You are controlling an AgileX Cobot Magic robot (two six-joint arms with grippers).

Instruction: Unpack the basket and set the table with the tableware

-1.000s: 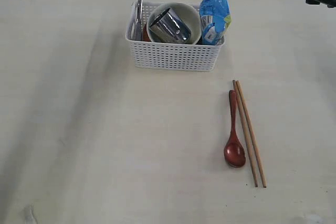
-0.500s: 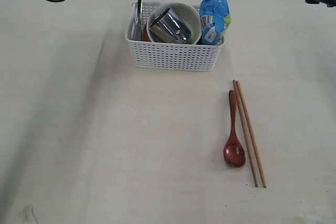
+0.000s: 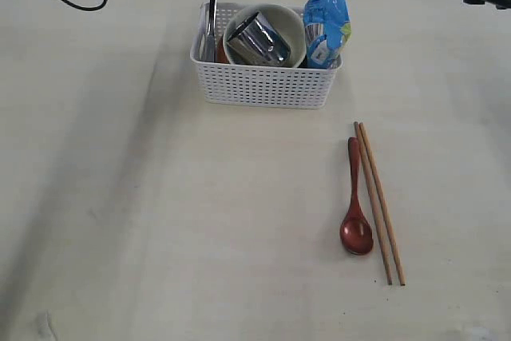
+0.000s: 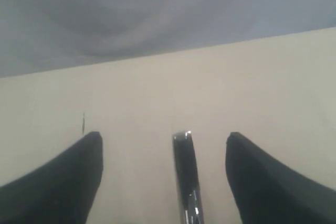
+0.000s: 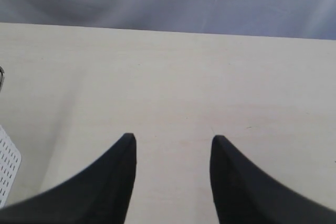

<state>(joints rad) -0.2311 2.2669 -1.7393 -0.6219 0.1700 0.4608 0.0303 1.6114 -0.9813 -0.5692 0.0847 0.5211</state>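
At the far middle of the counter: one white basket with perforated sides, standing upright.

Contents of the basket:
- one pale bowl, in the middle;
- one steel mug, lying tilted inside the bowl;
- one blue snack bag, upright at the basket's right end;
- one steel handle, upright at the left end and rising above the rim. Knife or fork cannot be told.

On the counter, nearer the camera and to the right, well apart from the basket:
- one red-brown spoon, bowl end nearest the camera;
- one pair of wooden chopsticks, side by side, just right of the spoon and roughly parallel to it.

Left end effector: over the basket's left end, jaws wide. The steel handle's tip stands between the fingers, touching neither.

Right end effector: at the far right edge of the exterior view, over bare counter, jaws apart, holding nothing. A corner of the basket shows at the edge of its wrist view.
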